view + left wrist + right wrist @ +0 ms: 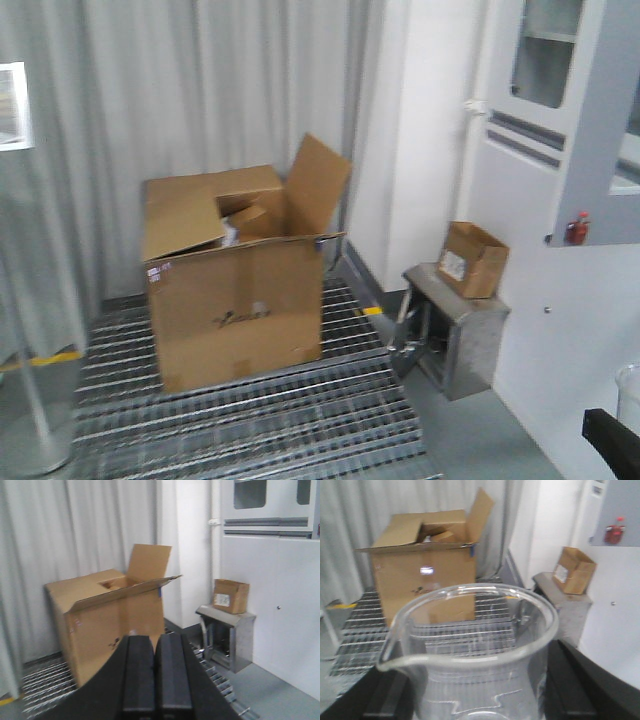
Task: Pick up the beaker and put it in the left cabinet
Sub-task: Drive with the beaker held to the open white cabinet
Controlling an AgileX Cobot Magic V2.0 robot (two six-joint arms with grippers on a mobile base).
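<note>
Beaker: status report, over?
Left gripper shut, empty. Right gripper shut on beaker, upright. Cardboard box on floor ahead, well apart from both grippers.

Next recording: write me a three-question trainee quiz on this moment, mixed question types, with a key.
1. True or false: the left gripper is open.
2. What holds the beaker? A: the right gripper. B: the left gripper. C: neither.
3. Fill in: the small cardboard box rests on a ____ stand.

Key: 1 false, its fingers are pressed together with nothing between them. 2 A. 3 metal.
</note>
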